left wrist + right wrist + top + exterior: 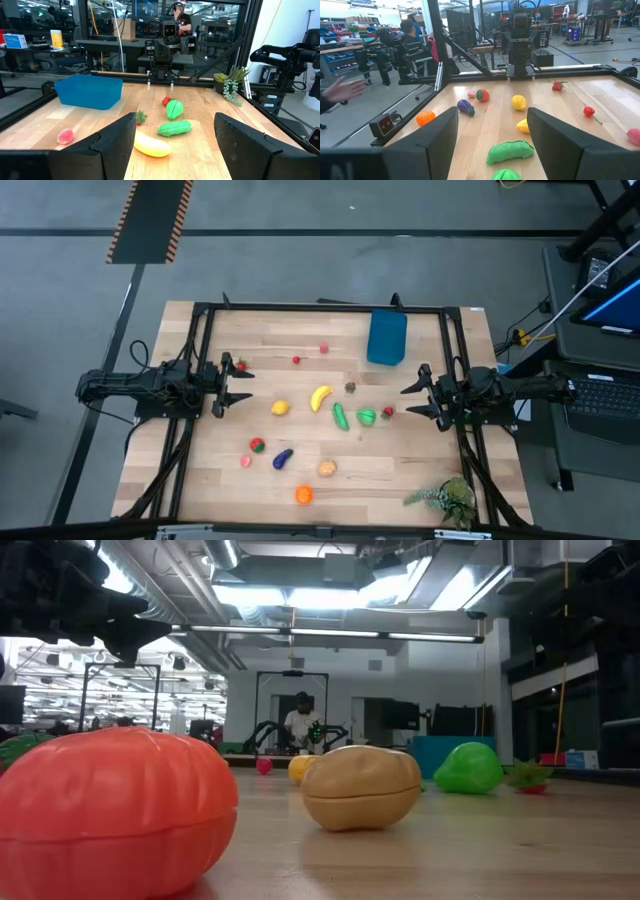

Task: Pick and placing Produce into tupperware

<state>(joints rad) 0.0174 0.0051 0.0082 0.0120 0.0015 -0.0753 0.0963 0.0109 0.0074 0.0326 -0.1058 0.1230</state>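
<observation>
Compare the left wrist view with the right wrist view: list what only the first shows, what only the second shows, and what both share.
Only the left wrist view: the blue tupperware and the leafy plant sprig.
Only the right wrist view: the purple eggplant, the orange fruit, the yellow lemon and a person's hand beyond the table.
Both: the green cucumber, the yellow banana, and the opposite arm facing the camera.

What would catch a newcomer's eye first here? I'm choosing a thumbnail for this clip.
The bright toy produce scattered over the wooden table, with the yellow banana and green cucumber near the middle. The blue tupperware stands empty at the far edge. The left gripper and right gripper wait open at opposite sides, holding nothing.
</observation>
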